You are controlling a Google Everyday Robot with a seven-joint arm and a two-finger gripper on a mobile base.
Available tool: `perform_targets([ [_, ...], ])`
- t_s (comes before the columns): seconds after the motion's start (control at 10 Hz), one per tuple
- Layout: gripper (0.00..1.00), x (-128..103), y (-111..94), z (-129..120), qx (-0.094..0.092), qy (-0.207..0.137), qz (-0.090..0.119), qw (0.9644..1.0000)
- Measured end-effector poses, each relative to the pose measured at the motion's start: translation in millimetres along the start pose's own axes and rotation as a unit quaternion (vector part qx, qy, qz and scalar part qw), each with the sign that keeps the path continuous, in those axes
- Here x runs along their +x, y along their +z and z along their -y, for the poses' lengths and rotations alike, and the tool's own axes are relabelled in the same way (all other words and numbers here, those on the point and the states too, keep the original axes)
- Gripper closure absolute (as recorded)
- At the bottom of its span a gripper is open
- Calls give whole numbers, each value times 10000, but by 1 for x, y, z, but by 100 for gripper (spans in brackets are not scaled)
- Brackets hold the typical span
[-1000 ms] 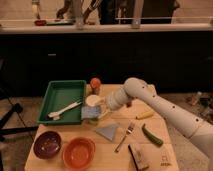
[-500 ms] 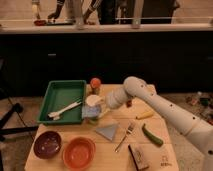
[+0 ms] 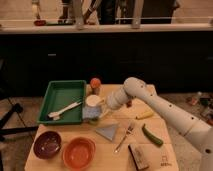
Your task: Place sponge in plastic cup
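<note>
While white utensils (image 3: 65, 109) fill the tray (image 3: 56, 92), pincer (image 3: 100, 110) grips sponge (image 3: 90, 113).

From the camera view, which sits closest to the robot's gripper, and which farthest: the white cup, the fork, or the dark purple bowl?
The gripper is at mid-table, just right of the green tray.
1. White cup: right beside it, by the tray.
2. Fork: nearer the front, toward the right.
3. Dark purple bowl: front left corner.

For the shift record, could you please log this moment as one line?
gripper: shut on sponge | position: left of table centre, beside white cup | plastic cup: not discernible | placement: pending
</note>
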Motion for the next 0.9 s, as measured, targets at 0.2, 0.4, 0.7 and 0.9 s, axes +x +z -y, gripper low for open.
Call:
perform_targets([
  [0.2,100,3,-1,-3,1,46,0,10000],
  [0.4,100,6,0,-4,-6,78,1,10000],
  [0.7,100,9,-1,-3,9,115,-12,9999],
  [0.9,94,9,-1,-3,6,115,-13,9999],
])
